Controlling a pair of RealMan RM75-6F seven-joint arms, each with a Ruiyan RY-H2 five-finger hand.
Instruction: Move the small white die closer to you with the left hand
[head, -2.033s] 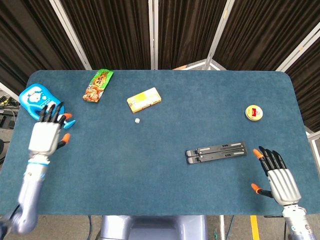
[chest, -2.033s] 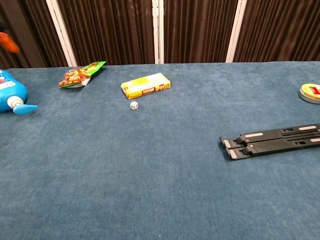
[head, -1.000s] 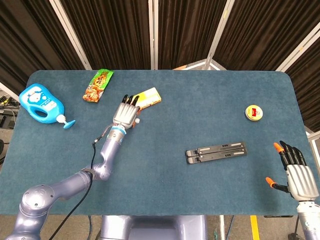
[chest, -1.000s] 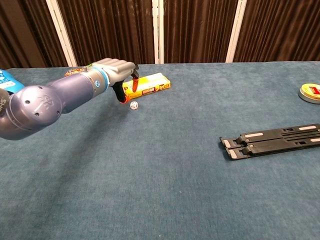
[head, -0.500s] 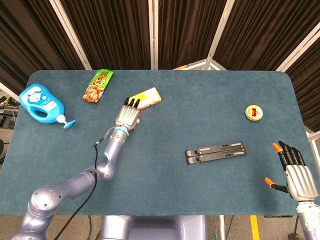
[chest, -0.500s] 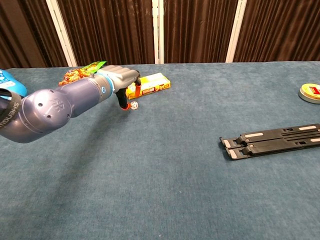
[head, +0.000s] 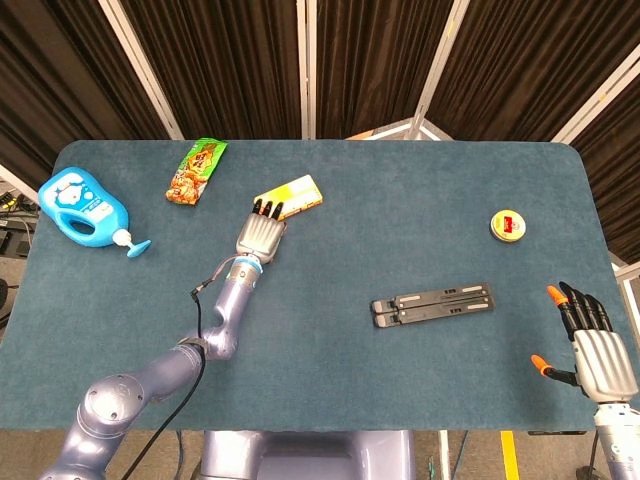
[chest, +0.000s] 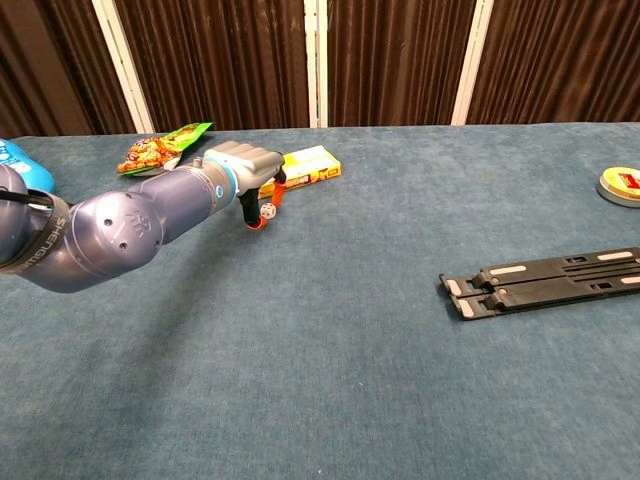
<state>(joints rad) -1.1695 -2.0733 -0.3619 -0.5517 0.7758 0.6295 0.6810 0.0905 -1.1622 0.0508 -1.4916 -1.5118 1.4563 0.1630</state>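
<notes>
The small white die (chest: 267, 211) lies on the blue cloth just in front of a yellow box (chest: 312, 166). My left hand (chest: 243, 168) reaches over it from the left, palm down, and pinches it between the orange-tipped thumb and a curled finger. From above, the left hand (head: 260, 236) covers the die, its fingertips touching the yellow box (head: 297, 192). My right hand (head: 596, 352) hovers over the table's near right corner, fingers spread and empty.
A green snack bag (head: 196, 170) and a blue bottle (head: 80, 203) sit at the far left. A black folded stand (head: 432, 304) lies right of centre, and a round tin (head: 508, 225) sits further right. Dark curtains hang behind the table.
My left arm swung in from the table's left edge to the die, and its thumb and finger have closed in around it. The right hand has barely moved in the last second.
</notes>
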